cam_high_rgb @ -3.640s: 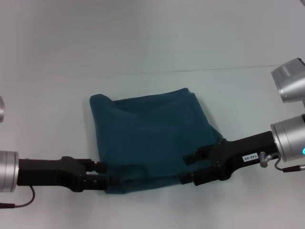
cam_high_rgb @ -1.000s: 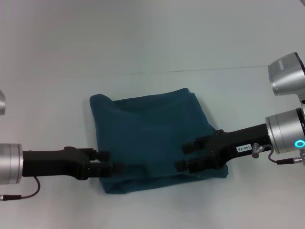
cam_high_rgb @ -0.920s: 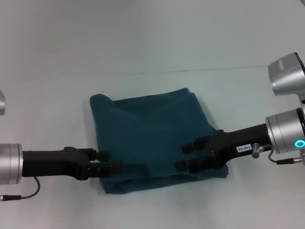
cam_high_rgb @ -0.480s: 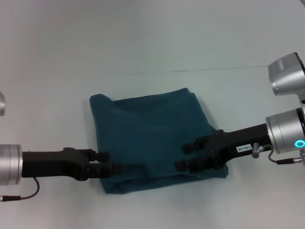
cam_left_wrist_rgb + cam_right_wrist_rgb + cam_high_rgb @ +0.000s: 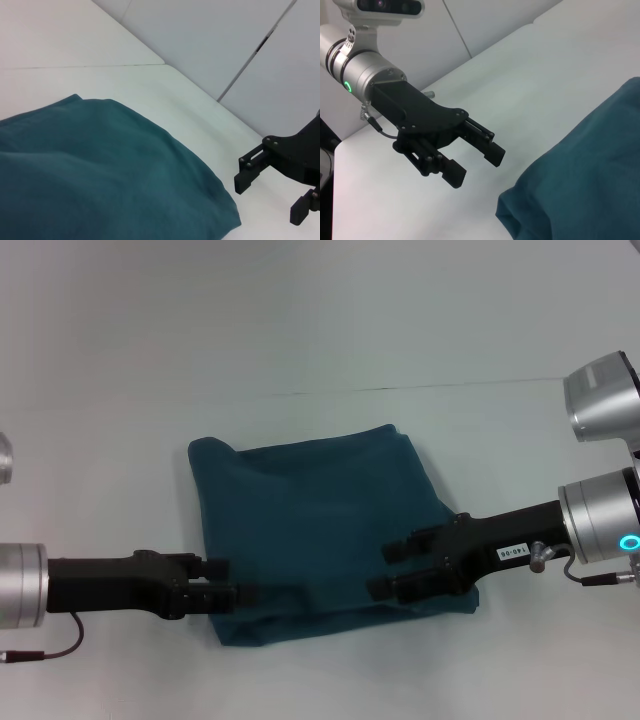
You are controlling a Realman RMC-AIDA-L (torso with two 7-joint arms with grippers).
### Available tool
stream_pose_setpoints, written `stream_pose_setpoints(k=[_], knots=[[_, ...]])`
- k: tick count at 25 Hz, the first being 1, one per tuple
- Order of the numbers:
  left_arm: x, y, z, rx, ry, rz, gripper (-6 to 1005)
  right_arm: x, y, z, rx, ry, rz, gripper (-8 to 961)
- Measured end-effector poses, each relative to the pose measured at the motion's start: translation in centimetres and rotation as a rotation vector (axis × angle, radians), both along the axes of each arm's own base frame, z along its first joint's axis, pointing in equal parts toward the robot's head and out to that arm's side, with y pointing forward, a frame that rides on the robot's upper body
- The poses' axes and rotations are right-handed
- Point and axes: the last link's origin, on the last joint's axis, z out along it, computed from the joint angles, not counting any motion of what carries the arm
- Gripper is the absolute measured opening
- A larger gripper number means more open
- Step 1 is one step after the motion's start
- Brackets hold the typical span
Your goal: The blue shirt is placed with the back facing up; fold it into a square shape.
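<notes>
Left end effector and right end effector — both spread open — sit over the near corners of the folded blue shirt on the table.

Even, bright light (soft, faint shadows) with no glare; focus slightly soft.

The blue shirt lies folded on the worktop, left gripper at its near-left edge, right gripper over its near-right part.
</notes>
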Motion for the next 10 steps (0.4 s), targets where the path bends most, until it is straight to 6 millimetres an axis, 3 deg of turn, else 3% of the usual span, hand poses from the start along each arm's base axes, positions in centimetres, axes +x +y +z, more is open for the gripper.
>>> stream_pose_setpoints(k=[10], knots=[[0.00,0.01,0.01,0.001,-0.001,0.000,737,0.02,-0.01,0.00,0.000,0.000,-0.002,747]])
